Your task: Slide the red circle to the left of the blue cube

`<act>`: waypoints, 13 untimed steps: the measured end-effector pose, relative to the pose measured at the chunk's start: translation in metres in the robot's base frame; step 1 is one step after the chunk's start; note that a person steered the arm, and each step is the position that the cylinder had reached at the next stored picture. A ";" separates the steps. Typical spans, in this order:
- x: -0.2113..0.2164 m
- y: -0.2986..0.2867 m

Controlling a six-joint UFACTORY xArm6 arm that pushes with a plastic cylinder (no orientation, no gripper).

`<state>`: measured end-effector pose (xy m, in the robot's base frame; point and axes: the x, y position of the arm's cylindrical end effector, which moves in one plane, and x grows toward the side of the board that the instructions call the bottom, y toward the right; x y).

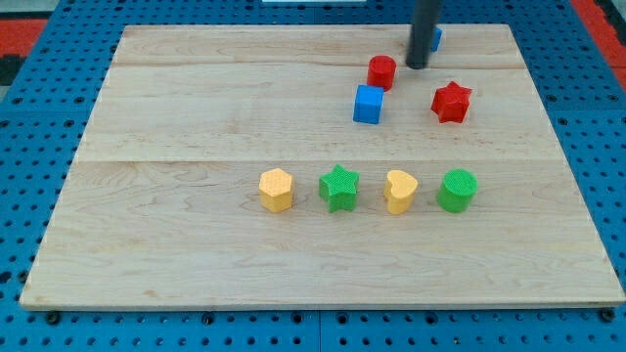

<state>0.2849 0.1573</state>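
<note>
The red circle (381, 71) is a short red cylinder near the view's top, right of centre. The blue cube (369, 104) sits just below it and slightly to its left, almost touching. My tip (418, 66) is the lower end of the dark rod, just to the right of the red circle with a small gap. Another blue block (436, 39) is mostly hidden behind the rod.
A red star (451, 102) lies right of the blue cube. A row crosses the wooden board (176, 147) lower down: yellow hexagon (277, 190), green star (339, 187), yellow heart (399, 190), green circle (457, 190).
</note>
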 end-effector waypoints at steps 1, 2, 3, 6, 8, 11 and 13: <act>0.016 -0.019; 0.016 -0.061; 0.013 -0.105; -0.005 -0.149; -0.047 -0.108; -0.031 -0.201; 0.035 -0.206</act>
<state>0.3197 -0.0486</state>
